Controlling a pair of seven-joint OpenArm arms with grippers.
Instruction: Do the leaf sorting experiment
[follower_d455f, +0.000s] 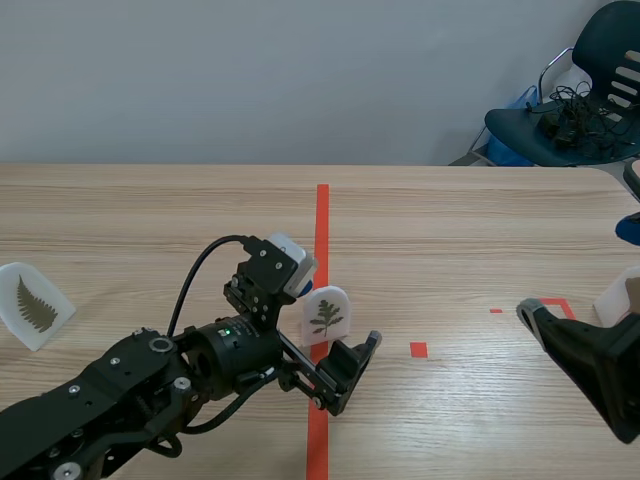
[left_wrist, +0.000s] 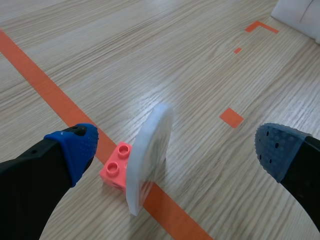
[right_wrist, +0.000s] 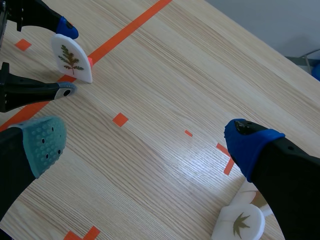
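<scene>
A white arched card with a pressed green leaf (follower_d455f: 326, 316) stands upright on the orange centre tape line, held in a small pink brick base (left_wrist: 116, 165). In the left wrist view the card (left_wrist: 149, 156) is edge-on between the fingers of my left gripper (left_wrist: 175, 150), which is open and not touching it. My left gripper (follower_d455f: 345, 375) sits just in front of the card. The same card (right_wrist: 71, 57) shows far ahead in the right wrist view. My right gripper (right_wrist: 145, 140) is open over bare table. A second card with a fern leaf (follower_d455f: 34, 305) stands at the far left.
Another white card with a palmate leaf (right_wrist: 240, 224) lies under my right gripper's finger, near white pieces at the table's right edge (follower_d455f: 618, 295). A dark chair with cables (follower_d455f: 580, 95) stands beyond the table's far right corner.
</scene>
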